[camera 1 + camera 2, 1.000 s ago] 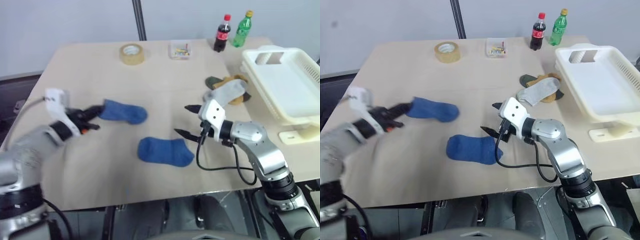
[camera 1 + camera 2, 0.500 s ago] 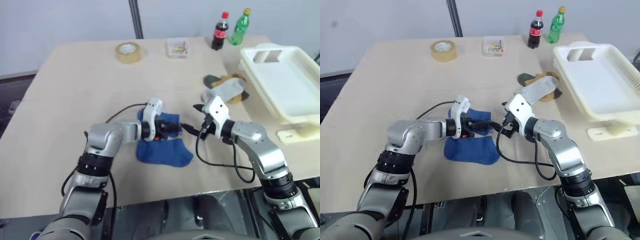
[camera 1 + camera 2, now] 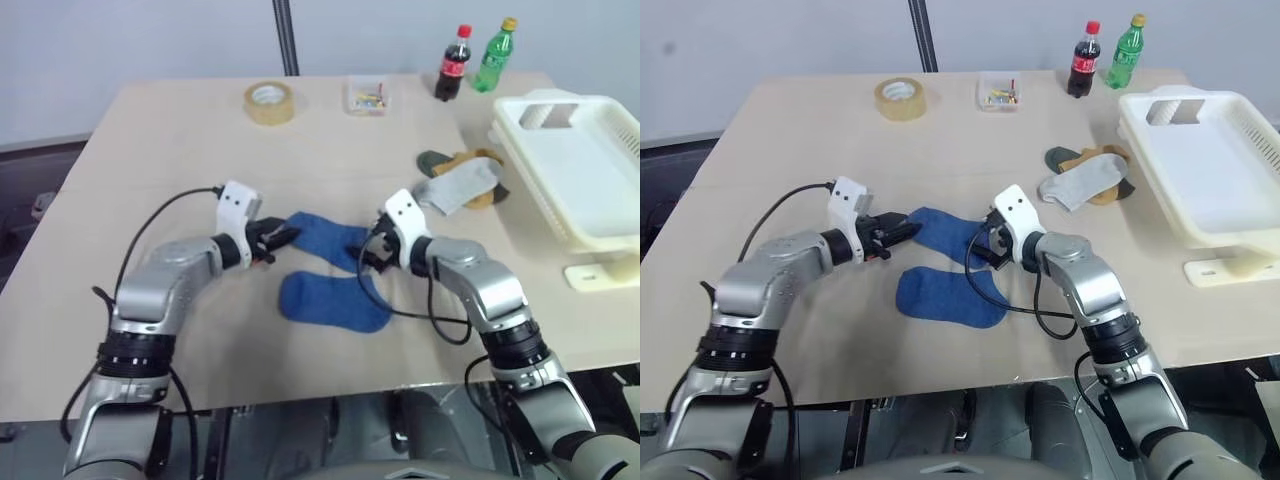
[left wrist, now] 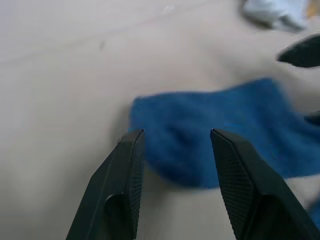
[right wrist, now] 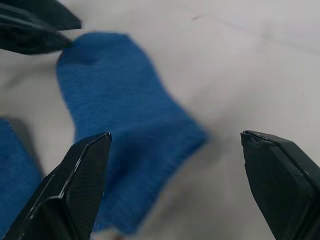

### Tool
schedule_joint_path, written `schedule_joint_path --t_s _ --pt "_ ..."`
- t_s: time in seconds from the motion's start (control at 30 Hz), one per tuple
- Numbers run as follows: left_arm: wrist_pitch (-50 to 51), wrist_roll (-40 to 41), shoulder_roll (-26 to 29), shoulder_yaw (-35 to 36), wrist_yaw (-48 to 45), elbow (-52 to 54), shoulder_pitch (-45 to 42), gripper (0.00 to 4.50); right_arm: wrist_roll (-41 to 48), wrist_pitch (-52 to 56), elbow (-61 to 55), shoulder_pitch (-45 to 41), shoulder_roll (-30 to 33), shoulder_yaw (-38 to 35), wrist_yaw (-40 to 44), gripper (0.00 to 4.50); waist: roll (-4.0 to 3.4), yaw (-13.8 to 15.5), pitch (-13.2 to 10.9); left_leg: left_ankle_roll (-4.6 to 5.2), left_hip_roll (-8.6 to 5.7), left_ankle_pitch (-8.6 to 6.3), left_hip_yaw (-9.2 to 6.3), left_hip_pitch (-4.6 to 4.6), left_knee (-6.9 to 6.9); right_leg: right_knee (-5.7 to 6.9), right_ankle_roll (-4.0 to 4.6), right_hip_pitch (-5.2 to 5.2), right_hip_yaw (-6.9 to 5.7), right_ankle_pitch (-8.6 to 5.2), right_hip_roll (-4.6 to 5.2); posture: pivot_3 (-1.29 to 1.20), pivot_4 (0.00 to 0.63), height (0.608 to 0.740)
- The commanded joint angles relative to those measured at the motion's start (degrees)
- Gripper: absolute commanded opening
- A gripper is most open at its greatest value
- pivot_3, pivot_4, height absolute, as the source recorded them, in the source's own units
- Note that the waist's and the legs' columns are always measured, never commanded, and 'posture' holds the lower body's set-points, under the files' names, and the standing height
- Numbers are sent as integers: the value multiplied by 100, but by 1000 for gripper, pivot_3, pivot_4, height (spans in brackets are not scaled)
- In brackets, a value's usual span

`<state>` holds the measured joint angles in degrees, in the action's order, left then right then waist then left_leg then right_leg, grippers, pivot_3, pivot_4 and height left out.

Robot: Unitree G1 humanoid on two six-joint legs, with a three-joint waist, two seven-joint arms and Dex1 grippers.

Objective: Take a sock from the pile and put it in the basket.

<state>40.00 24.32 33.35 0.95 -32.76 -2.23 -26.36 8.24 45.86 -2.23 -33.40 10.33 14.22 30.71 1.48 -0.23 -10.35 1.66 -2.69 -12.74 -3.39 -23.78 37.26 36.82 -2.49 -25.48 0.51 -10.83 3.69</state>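
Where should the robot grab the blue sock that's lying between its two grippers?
Probably by an end. The blue sock lies flat on the table, so there's no raised fold to pinch. The right gripper, wide open, is at the end nearest it; coming in low from that side and nipping the edge looks easiest. The left gripper is at the other end.

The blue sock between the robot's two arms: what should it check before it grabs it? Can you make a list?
1. Right gripper jaws wide open: ok.
2. Left gripper jaws parted, no longer pinching the sock: ok.
3. Sock lies flat on the table, between both grippers: ok.
4. Second blue sock stays apart from the first one: not ok, they meet at one end.
5. Basket has room inside: ok.
6. Way to the basket free: cannot tell, the pile lies beside it.
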Motion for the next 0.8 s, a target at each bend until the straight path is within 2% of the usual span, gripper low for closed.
schedule_joint_path --t_s 0.03,0.07,0.1,0.13,0.2,0.23,0.27,0.3,0.33,0.4,0.47,0.53,0.6,0.73,0.8 --pt "-372 -466 -328 -142 358 -583 -305 2226 -85 -267 451 -212 -104 69 -47 4279 1 0 0 0 0 0 -1 1 0 2 -1 0 -1 0 -1 0 150 740" --pt "-380 -467 -458 -95 407 -688 -367 2275 -114 -350 624 -271 -146 78 -67 4035 0 -5 1 -1 1 1 -3 1 1 3 -1 0 -4 1 -2 0 150 740" --pt "-328 -424 -560 -24 438 -725 -403 2016 -130 -414 746 -315 -159 99 -33 3768 -1 -26 4 -1 1 1 -3 4 1 5 -1 2 -6 1 -2 0 150 740" --pt "-326 -417 -612 7 425 -702 -411 1729 -162 -500 840 -348 -155 112 -6 3470 -1 -44 4 -1 2 1 -2 9 2 7 -1 6 -3 1 -3 0 150 740" --pt "-314 -281 -688 129 322 -549 -357 933 -187 -634 976 -412 -120 120 82 2446 -2 -82 4 0 4 1 1 10 4 9 -1 5 1 1 -5 0 150 740" --pt "-287 -200 -707 223 305 -458 -307 851 -199 -729 1004 -436 -78 129 143 2347 -2 -90 4 0 5 1 2 9 3 10 -1 4 3 1 -6 0 150 740" --pt "-276 -136 -695 307 283 -339 -236 578 -199 -841 1003 -454 -37 124 205 2063 -2 -97 4 -3 6 3 2 9 4 12 -1 3 3 1 -7 0 150 740" --pt "-250 -46 -677 402 246 -162 -141 11 -175 -868 963 -463 9 105 266 1426 -2 -111 4 -3 7 3 2 9 3 13 -1 1 3 1 -7 0 150 740" --pt "-177 87 -659 523 217 82 -26 0 -153 -873 891 -468 75 100 351 1154 -2 -111 4 -4 8 3 2 6 3 13 -1 -2 4 1 -7 0 150 740" --pt "224 672 -603 895 141 1013 356 0 40 -715 441 -427 306 59 685 180 -3 -130 3 -3 9 2 1 1 2 11 -1 -5 4 1 -5 0 150 740" --pt "787 1331 -591 1354 308 1896 697 0 355 -338 -177 -362 619 50 1115 77 -3 -144 1 -1 8 0 0 -5 2 7 -1 -7 4 1 2 0 150 740" --pt "1424 2158 -422 1886 497 3082 1403 0 747 259 -1255 -63 1262 135 1598 77 -3 -148 2 5 8 -4 -5 -11 2 2 -2 -8 3 0 27 0 150 740" --pt "1774 2563 -253 2120 639 3754 1909 0 965 637 -1890 183 1559 149 1648 77 -5 -145 4 25 10 -18 -9 -8 0 -5 -5 -2 4 -4 31 0 150 740" --pt "2097 3048 -105 2301 926 4202 2511 0 1103 1007 -2496 543 1782 270 1452 77 -5 -99 4 26 10 -18 -11 4 2 -2 -5 6 -6 -5 25 0 150 740" --pt "2026 2878 -47 2195 995 4231 2755 0 1112 1060 -2658 731 1790 411 1352 77 -6 -83 4 24 13 -15 -8 11 13 -2 -3 17 -8 -6 18 0 150 740"
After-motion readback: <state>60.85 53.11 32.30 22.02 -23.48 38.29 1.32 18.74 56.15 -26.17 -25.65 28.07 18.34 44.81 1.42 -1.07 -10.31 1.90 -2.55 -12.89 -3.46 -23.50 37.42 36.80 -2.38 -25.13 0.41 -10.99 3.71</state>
